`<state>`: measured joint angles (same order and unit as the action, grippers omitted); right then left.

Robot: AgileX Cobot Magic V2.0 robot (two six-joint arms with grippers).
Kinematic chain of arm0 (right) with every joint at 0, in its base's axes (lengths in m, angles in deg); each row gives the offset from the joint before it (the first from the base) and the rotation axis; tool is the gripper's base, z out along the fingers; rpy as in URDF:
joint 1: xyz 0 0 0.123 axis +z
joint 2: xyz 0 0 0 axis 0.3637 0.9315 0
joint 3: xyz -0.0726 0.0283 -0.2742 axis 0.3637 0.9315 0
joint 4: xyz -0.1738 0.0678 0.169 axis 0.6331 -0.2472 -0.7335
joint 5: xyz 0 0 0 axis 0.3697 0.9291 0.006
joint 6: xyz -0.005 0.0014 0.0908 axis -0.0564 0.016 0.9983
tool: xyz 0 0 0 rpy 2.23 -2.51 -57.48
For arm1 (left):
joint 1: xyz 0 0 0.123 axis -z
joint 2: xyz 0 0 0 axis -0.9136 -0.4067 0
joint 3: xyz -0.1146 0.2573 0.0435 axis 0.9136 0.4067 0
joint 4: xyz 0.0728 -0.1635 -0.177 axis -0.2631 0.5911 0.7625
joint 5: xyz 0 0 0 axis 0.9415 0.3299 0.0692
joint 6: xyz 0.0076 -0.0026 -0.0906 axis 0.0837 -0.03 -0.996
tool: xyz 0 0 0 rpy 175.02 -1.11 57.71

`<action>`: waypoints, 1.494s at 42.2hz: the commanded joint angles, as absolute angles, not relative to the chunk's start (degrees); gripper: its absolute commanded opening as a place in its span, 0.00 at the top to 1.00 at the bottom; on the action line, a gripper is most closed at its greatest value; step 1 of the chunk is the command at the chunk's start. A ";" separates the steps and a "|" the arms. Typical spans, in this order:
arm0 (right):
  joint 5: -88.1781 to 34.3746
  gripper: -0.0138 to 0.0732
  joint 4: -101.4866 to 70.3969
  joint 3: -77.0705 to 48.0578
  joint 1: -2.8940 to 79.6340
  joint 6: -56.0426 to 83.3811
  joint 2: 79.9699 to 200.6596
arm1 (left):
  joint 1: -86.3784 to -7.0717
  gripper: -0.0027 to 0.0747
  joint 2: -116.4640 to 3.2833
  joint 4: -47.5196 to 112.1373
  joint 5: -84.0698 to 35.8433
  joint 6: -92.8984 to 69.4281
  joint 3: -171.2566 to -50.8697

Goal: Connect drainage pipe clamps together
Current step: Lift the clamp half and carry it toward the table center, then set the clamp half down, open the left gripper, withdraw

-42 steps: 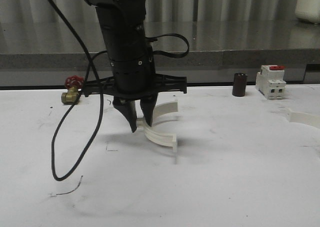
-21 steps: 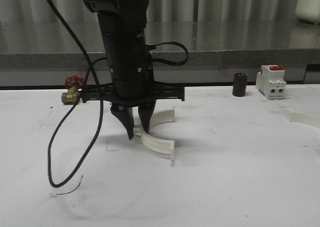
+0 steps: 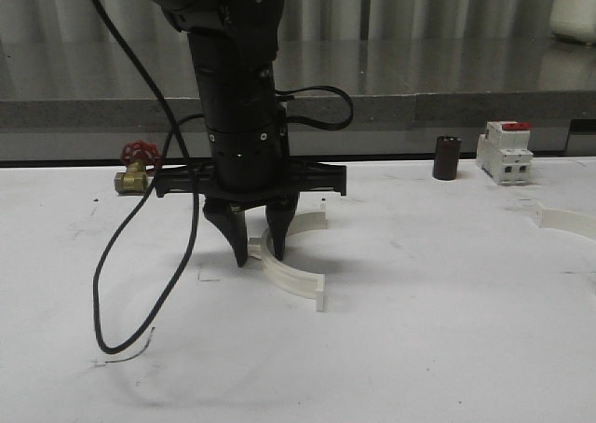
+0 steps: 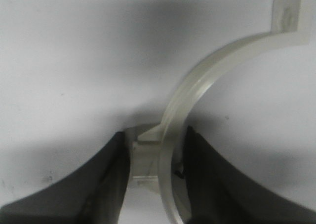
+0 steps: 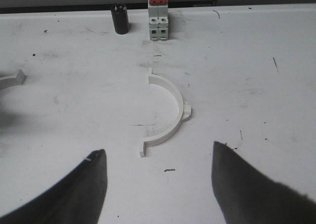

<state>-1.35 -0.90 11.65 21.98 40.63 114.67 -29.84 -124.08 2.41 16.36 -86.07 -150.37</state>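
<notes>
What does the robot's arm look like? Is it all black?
Yes, mostly black. The left arm is a thick, round, glossy black column with a flat black crossbar near its base. The left gripper has two pointed black fingers. Thin black cables loop off it. The right gripper's fingers look dark too.

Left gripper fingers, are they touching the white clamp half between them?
Not touching. The left wrist view shows both dark fingers on either side of the clamp half with a slight gap.

Dim overall, front view grainy. Soft shadow under the arm on the worktop (image 3: 447, 348). Left wrist view blurry, dark vignette at edges.
</notes>
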 commanded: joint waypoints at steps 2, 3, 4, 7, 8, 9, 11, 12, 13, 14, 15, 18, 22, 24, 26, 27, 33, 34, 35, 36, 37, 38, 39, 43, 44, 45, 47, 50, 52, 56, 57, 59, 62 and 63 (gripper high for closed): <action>-5.53 0.28 -0.51 10.26 21.71 40.45 115.18 | -29.51 0.57 -120.70 2.06 17.05 -85.55 -153.15; -5.53 0.28 -0.51 10.26 21.71 40.45 115.18 | -29.51 0.57 -120.60 1.88 17.31 -85.55 -153.33; -5.53 0.28 -0.51 10.26 21.71 40.45 115.18 | -29.51 0.57 -120.60 1.68 17.47 -85.55 -153.51; -5.53 0.28 -0.51 10.26 21.71 40.45 115.18 | -29.51 0.57 -120.60 1.28 18.77 -85.42 -154.50; -5.53 0.28 -0.51 10.26 21.71 40.45 115.18 | -29.51 0.57 -120.60 1.00 19.38 -85.42 -155.01; -5.53 0.28 -0.51 10.26 21.71 40.45 115.18 | -29.51 0.57 -120.60 0.73 19.67 -85.42 -155.37; -5.53 0.28 -0.51 10.26 21.71 40.45 115.18 | -29.51 0.57 -120.47 0.33 20.57 -85.42 -156.17; -5.53 0.28 -0.51 10.26 21.71 40.45 115.18 | -29.51 0.57 -120.24 0.33 21.08 -84.81 -156.71; -5.53 0.28 -0.51 10.26 21.71 40.45 115.18 | -29.36 0.57 -120.12 0.33 21.50 -84.46 -157.10; -5.53 0.28 -0.51 10.26 21.71 40.45 115.18 | -29.09 0.57 -119.75 0.33 22.05 -83.81 -157.47; -5.53 0.28 -0.51 10.26 21.71 40.45 115.18 | -29.12 0.57 -119.35 0.18 22.37 -83.46 -157.70; -5.53 0.28 -0.51 10.26 21.71 40.45 115.18 | -28.89 0.57 -117.48 -0.87 22.70 -82.49 -157.80; -5.53 0.28 -0.51 10.26 21.71 40.45 115.18 | -28.89 0.57 -114.13 -1.74 24.25 -80.15 -157.80; -5.53 0.28 -0.51 10.26 21.71 40.45 115.18 | -28.89 0.57 -112.28 -2.12 25.28 -78.11 -157.66; -5.53 0.28 -0.51 10.26 21.71 40.45 115.18 | -28.89 0.57 -109.78 -2.78 25.99 -76.13 -157.00; -5.53 0.28 -0.51 10.26 21.71 40.45 115.18 | -29.01 0.57 -108.60 -3.31 25.99 -75.47 -156.62; -5.53 0.28 -0.51 10.26 21.71 40.45 115.18 | -29.02 0.57 -99.54 -4.32 24.67 -72.16 -152.13; -5.53 0.28 -0.51 10.26 21.71 40.45 115.18 | -29.02 0.57 -98.58 -4.18 24.10 -70.96 -151.49; -5.53 0.28 -0.51 10.26 21.71 40.45 115.18 | -29.02 0.57 -96.60 -3.89 23.20 -69.47 -150.14; -5.53 0.28 -0.51 10.26 21.71 40.45 115.18 | -29.02 0.57 -95.18 -3.90 22.58 -68.62 -149.03; -5.53 0.28 -0.51 10.26 21.71 40.45 115.18 | -29.02 0.57 -93.82 -3.90 22.06 -67.91 -147.94; -5.53 0.28 -0.51 10.26 21.71 40.45 115.18 | -29.02 0.57 -92.40 -3.87 21.65 -67.08 -146.84; -5.53 0.28 -0.51 10.26 21.71 40.45 115.18 | -29.02 0.57 -90.58 -3.77 21.06 -65.75 -145.32; -5.53 0.28 -0.51 10.26 21.71 40.45 115.18 | -29.02 0.57 -84.91 -3.47 19.63 -62.09 -140.10; -5.53 0.28 -0.51 10.26 21.71 40.45 115.18 | -29.02 0.57 -83.70 -3.28 19.22 -61.01 -138.86; -5.53 0.28 -0.51 10.26 21.71 40.45 115.18 | -29.02 0.57 -82.45 -2.84 18.77 -59.51 -137.65; -5.53 0.28 -0.51 10.26 21.71 40.45 115.18 | -29.02 0.57 -79.56 -0.98 17.66 -56.82 -134.75; -5.53 0.28 -0.51 10.26 21.71 40.45 115.18 | -29.57 0.57 -75.26 4.21 15.13 -52.06 -130.49; -5.53 0.28 -0.51 10.26 21.71 40.45 115.18 | -30.25 0.57 -72.24 8.77 13.52 -48.27 -127.48; -5.53 0.28 -0.51 10.26 21.71 40.45 115.18 | -31.03 0.57 -66.45 12.92 8.99 -43.30 -121.26; -5.53 0.28 -0.51 10.26 21.71 40.45 115.18 | -31.03 0.57 -65.13 13.15 7.95 -42.58 -119.75; -5.53 0.28 -0.51 10.26 21.71 40.45 115.18 | -31.03 0.57 -62.07 13.15 6.01 -42.13 -116.32; -5.53 0.28 -0.51 10.26 21.71 40.45 115.18 | -31.03 0.57 -57.65 13.15 4.69 -41.26 -111.64; -5.53 0.28 -0.51 10.26 21.71 40.45 115.18 | -31.03 0.57 -56.31 13.15 4.42 -40.85 -110.33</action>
